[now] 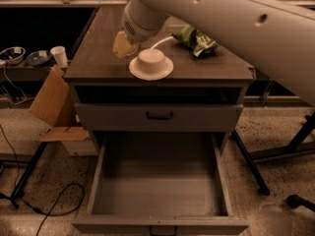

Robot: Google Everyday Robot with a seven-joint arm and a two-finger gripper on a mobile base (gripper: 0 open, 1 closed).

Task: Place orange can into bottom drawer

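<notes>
We see the deep grey bottom drawer [160, 195] pulled out below the front edge of the dark wooden tabletop [98, 63], its whole floor in view. The claw [125, 42] hangs low over the tabletop, just left of an upside-down white bowl with a wide rim. A yellow-gold shape at its tip may be the small orange can [121, 47]. We cannot tell its long axis, nor whether the claw grips it.
</notes>
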